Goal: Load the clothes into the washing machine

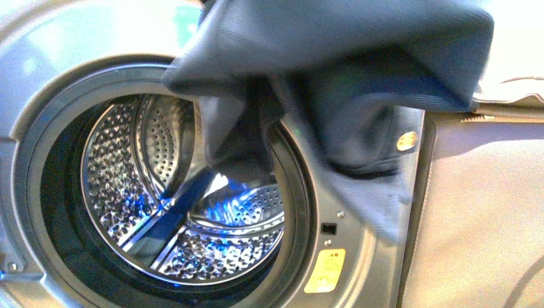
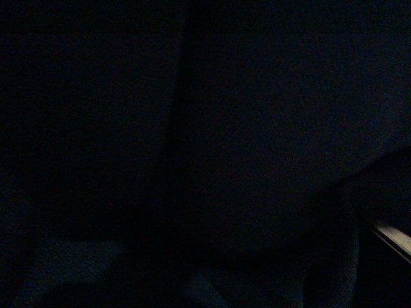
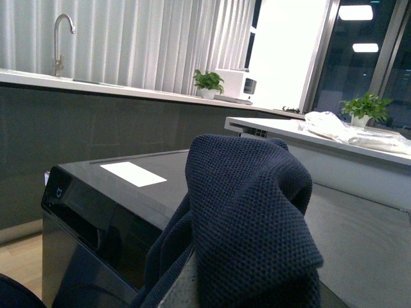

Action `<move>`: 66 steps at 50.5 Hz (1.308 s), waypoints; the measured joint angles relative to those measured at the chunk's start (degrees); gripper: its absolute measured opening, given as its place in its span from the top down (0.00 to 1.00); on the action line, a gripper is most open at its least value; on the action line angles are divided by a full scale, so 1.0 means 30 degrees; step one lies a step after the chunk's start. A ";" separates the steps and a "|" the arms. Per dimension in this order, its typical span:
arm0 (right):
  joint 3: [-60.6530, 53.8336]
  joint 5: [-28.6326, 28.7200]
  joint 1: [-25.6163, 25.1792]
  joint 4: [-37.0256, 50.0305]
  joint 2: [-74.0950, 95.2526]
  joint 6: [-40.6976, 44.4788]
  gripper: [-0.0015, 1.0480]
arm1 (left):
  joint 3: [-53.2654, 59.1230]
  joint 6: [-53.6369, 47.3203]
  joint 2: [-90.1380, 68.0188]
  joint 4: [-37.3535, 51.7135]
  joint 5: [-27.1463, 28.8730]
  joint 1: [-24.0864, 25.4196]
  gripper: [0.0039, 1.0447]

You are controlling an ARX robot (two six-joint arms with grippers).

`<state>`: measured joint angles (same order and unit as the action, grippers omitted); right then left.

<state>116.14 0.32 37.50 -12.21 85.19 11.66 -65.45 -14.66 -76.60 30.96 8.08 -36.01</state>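
The clothes (image 1: 333,70), a dark navy knit garment with a gold button (image 1: 407,140), hang across the top of the front view, draped in front of the upper right of the washing machine's (image 1: 38,70) round porthole. Its perforated steel drum (image 1: 160,212) stands open and bare below. In the right wrist view the clothes (image 3: 250,212) bulge up in a fold right before the camera, and my right gripper is shut on them, its fingers hidden under the fabric. The left wrist view is dark. Neither gripper shows in the front view.
A yellow warning sticker (image 1: 324,271) sits on the washer's front at the lower right. A beige padded surface (image 1: 487,212) fills the right side. The right wrist view shows a dark appliance top (image 3: 122,173), a counter with a tap (image 3: 62,29) and potted plants (image 3: 208,81).
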 joint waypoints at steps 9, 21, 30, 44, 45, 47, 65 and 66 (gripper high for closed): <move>-0.0015 -0.0015 -0.0007 0.0000 0.0000 0.0000 0.92 | -0.0605 -0.1800 -0.1217 0.0517 0.3249 0.0437 0.06; -0.0058 0.0000 -0.0007 0.0000 0.0029 0.0000 0.92 | -0.0831 -0.2732 -0.2062 0.2557 0.4197 0.1457 0.17; -0.0058 0.0029 -0.0007 0.0000 0.0029 0.0000 0.92 | -0.0692 -0.2907 -0.1945 0.2878 0.4371 0.1712 0.43; -0.0058 0.0066 0.0000 0.0036 -0.0007 0.0007 0.65 | 0.0022 -0.2951 -0.1311 0.2922 0.4051 0.2186 0.80; -0.0058 0.0066 0.0000 0.0051 -0.0022 0.0007 0.61 | 0.0051 -0.2936 -0.1297 0.2922 0.4014 0.2229 0.81; -0.0058 0.0066 0.0000 0.0051 -0.0036 0.0007 0.56 | 0.0168 -0.2885 -0.1239 0.2922 0.3898 0.2390 0.84; -0.0058 0.0066 0.0007 0.0087 -0.0109 -0.0007 0.06 | 0.2630 -0.1727 -0.0765 0.3461 0.2011 0.4299 0.87; -0.0058 0.0066 0.0007 0.0087 -0.0109 -0.0007 0.07 | 0.2936 -0.1574 -0.0721 0.3468 0.1690 0.4546 0.87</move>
<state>115.96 0.51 37.52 -11.94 84.86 11.64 -56.64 -19.38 -78.76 41.36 13.15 -22.37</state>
